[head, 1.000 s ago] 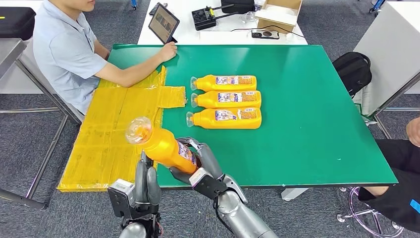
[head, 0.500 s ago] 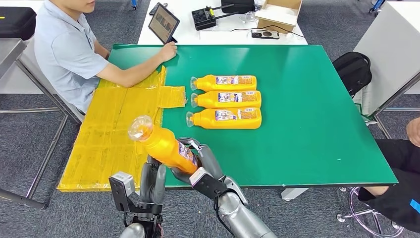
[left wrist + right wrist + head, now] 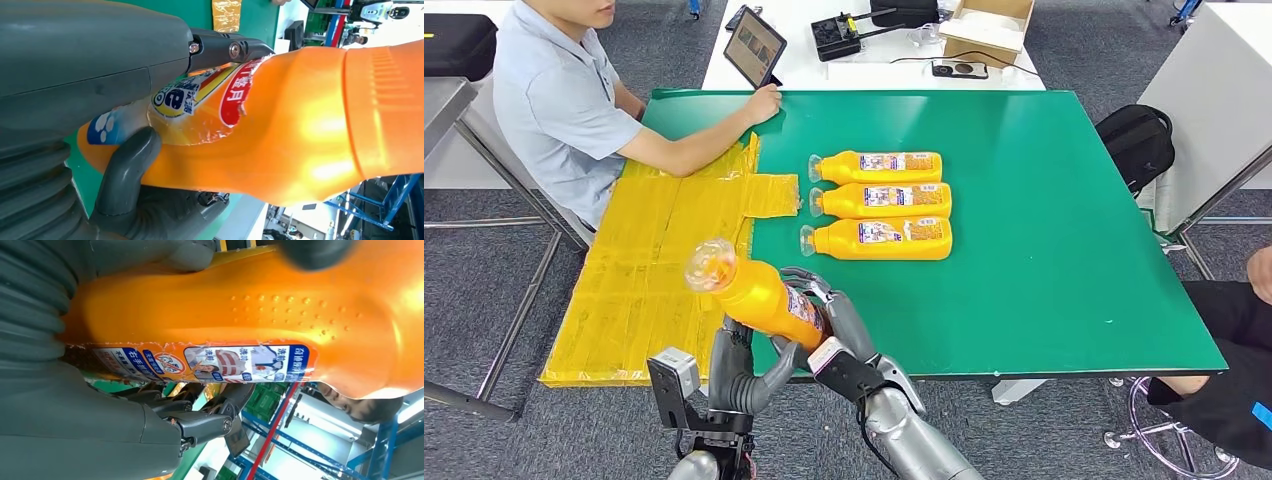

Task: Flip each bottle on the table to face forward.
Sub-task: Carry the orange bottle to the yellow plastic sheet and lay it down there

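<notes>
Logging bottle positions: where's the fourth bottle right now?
Head view: the fourth bottle is off the table, tilted, held in both hands at the green table's near-left edge, beside the yellow sheet.

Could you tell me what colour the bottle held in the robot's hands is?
Orange bottle, with a clear cap; the head view shows it best.

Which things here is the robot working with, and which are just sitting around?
For the job: the held bottle, gripped by the right robot hand with the left robot hand touching it; three bottles lying in a row on the green table.

Just lying about: yellow sheet, tablet, cardboard box, black backpack.
</notes>
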Action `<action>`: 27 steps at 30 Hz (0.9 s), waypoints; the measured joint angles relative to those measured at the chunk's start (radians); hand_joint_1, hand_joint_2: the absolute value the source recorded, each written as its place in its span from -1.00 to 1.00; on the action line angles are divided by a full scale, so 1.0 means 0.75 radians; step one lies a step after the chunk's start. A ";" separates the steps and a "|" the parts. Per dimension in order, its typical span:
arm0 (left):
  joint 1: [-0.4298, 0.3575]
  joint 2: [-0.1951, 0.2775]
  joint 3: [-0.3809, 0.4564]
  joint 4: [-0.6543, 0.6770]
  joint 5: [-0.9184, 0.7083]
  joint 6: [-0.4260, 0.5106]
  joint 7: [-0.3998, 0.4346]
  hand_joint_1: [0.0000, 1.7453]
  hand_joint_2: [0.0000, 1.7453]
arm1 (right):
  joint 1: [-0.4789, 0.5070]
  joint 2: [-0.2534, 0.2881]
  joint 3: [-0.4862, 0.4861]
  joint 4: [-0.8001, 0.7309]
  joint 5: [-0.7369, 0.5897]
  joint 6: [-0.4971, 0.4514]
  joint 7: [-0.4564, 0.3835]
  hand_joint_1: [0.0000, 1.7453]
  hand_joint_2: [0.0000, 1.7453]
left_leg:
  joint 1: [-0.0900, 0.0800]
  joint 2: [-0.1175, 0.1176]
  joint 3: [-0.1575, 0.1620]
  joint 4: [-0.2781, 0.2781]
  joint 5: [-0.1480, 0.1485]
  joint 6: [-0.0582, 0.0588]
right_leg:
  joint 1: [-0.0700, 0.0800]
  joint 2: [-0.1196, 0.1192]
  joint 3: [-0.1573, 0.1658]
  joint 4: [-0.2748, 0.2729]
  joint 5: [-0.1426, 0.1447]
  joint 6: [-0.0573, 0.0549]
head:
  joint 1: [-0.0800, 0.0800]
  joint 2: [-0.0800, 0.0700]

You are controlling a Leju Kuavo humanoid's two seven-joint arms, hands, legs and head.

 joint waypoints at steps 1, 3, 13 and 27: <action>-0.001 0.000 -0.001 0.000 -0.001 0.002 0.000 -1.00 1.00 | 0.000 0.000 0.000 0.002 0.002 -0.004 -0.001 -0.14 1.00 | 0.000 0.000 0.000 0.000 0.000 0.000 | 0.000 0.000 0.000 0.000 0.000 0.000 | 0.000 0.000; -0.002 0.000 -0.003 0.000 -0.002 0.008 -0.001 -1.00 1.00 | -0.002 0.001 0.000 0.007 0.009 -0.011 -0.002 -0.16 1.00 | 0.000 0.000 0.000 0.000 0.000 0.000 | 0.000 0.000 0.000 0.000 0.000 0.000 | 0.000 0.000; -0.013 -0.002 -0.003 0.001 0.019 0.013 0.024 -1.00 1.00 | -0.008 0.022 0.009 0.039 0.024 -0.012 -0.019 -0.15 1.00 | 0.000 0.000 0.000 0.000 0.000 0.000 | 0.000 0.000 0.000 0.000 0.000 0.000 | 0.000 0.000; -0.046 -0.025 0.025 0.028 0.057 0.023 0.016 -1.00 1.00 | -0.032 0.070 0.053 0.080 -0.035 0.020 -0.047 0.02 1.00 | 0.000 0.000 0.000 0.000 0.000 0.000 | 0.000 0.000 0.000 0.000 0.000 0.000 | 0.000 0.000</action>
